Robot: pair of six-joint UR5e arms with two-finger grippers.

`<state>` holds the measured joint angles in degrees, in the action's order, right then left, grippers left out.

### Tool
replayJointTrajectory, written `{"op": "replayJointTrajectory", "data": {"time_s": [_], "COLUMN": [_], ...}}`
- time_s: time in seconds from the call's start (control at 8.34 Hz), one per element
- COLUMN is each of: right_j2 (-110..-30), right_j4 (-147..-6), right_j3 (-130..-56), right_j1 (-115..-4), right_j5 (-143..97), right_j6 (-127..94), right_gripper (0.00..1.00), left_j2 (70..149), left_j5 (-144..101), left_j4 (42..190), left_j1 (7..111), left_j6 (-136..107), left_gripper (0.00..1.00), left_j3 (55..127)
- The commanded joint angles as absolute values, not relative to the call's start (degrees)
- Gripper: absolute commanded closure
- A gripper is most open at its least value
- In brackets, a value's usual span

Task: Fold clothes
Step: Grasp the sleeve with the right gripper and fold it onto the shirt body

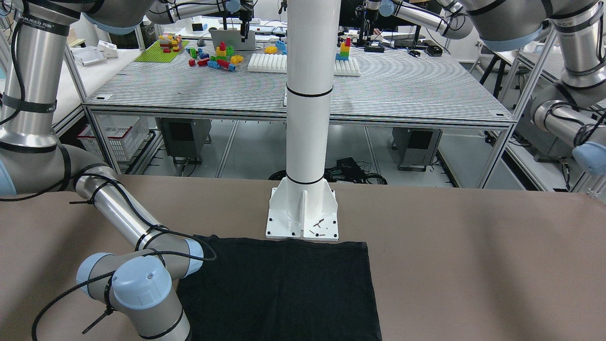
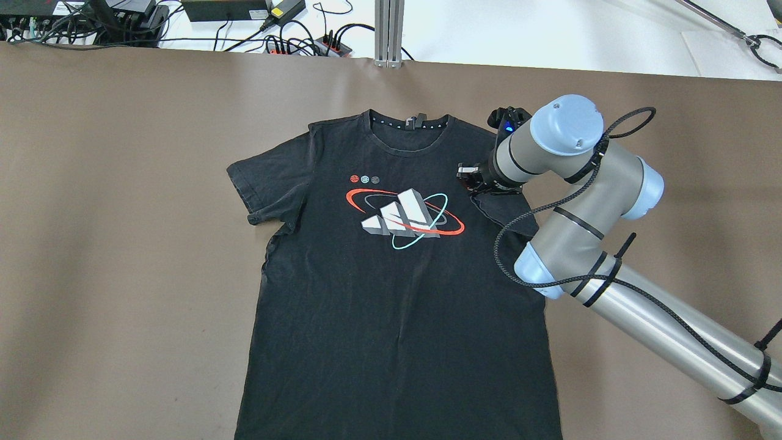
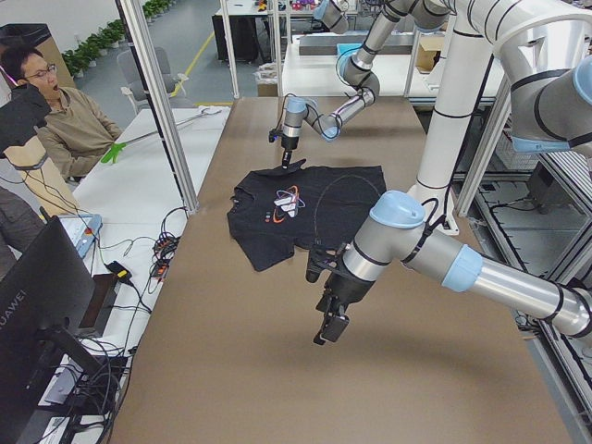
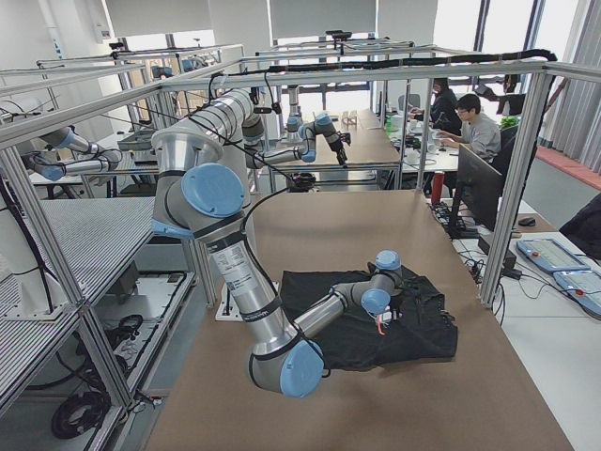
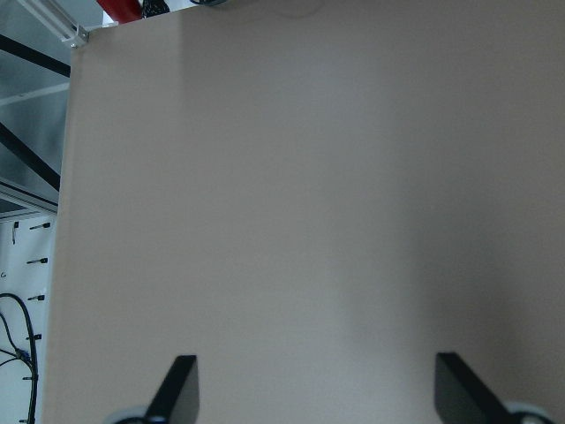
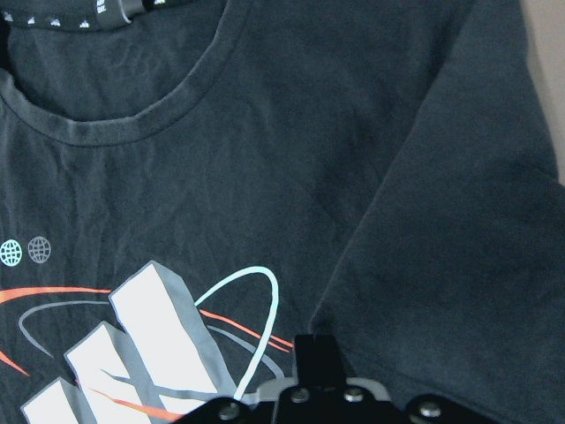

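Black T-shirt [image 2: 391,318] lies flat, white-and-red print up. Right gripper [image 6: 313,343] pinched together at sleeve seam; hold on cloth unclear. Left gripper [image 5: 318,389] spread wide, empty.

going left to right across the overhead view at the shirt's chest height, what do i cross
bare brown table → black t-shirt's short sleeve → its red, white and teal chest print → right arm's grey wrist with pale blue cap

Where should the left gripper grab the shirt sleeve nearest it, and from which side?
Probably the hem of the sleeve, approaching from the bare table on the robot's left. The sleeve lies flat and juts from the shirt, so its outer edge is exposed.
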<state>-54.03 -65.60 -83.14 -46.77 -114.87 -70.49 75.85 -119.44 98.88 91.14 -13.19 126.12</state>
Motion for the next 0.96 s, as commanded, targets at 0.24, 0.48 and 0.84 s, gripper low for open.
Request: {"op": "replayJointTrajectory", "data": {"time_s": [0.24, 0.48, 0.84], "right_j2": [-47.65, -46.93, -47.63], "right_j4": [-64.87, -64.86, -64.78], "right_j3": [-73.93, -73.04, -73.73], "right_j1": [-46.23, -46.05, -45.97], "right_j5": [-109.61, -109.51, -107.67], "right_j6": [-70.58, -70.75, -70.93], "right_gripper": [1.00, 1.00, 0.05], "left_j2": [75.85, 75.76, 75.85], "left_j5": [-119.36, -119.44, -119.36], "left_j4": [98.79, 98.79, 98.79], "left_j1": [91.23, 91.23, 90.79], "left_j6": [-13.18, -13.18, -13.27], "left_gripper": [0.06, 0.06, 0.06], "left_j3": [126.04, 126.12, 125.95]}}
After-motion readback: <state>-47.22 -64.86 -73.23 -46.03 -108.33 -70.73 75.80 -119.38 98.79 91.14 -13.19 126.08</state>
